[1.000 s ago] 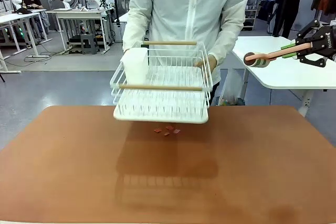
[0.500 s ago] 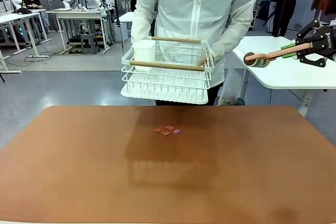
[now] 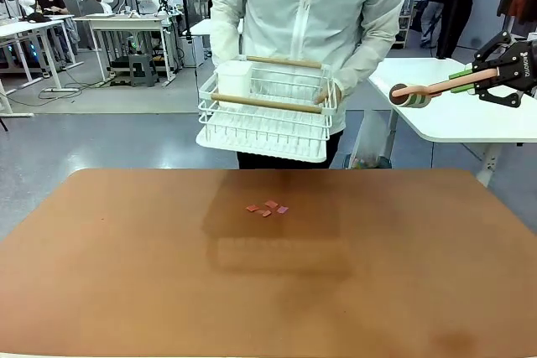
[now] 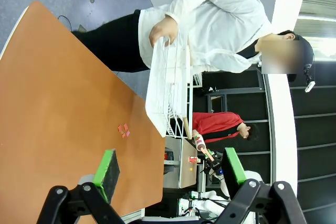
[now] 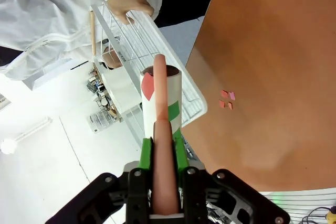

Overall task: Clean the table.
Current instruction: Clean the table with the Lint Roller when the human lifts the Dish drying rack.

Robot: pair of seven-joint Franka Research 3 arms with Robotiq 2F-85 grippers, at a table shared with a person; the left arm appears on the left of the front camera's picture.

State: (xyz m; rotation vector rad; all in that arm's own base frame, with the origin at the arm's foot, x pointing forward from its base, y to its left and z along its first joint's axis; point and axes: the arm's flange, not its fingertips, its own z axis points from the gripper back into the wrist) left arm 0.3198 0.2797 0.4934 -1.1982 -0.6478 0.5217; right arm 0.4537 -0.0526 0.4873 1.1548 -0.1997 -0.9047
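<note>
The reddish-brown table (image 3: 126, 274) carries a small cluster of red scraps (image 3: 267, 208) near its far middle; the scraps (image 4: 124, 130) (image 5: 227, 99) also lie in both wrist views. My right gripper (image 3: 466, 80) hangs off the table's far right, shut on the pink handle (image 5: 164, 177) of a lint roller (image 3: 409, 96), whose roll (image 5: 161, 98) points away from the fingers. My left gripper (image 4: 170, 169) is open, high over the table (image 4: 52, 119), with nothing between its green pads (image 4: 107, 167).
A person at the far edge holds a white wire dish rack (image 3: 267, 111) with wooden handles in both hands, above and behind the table's edge. A white-topped table (image 3: 470, 119) stands at the back right, under my right gripper.
The person has drawn the dish rack back from over the scraps toward their body and levelled it. My right gripper and the roller have not moved.
</note>
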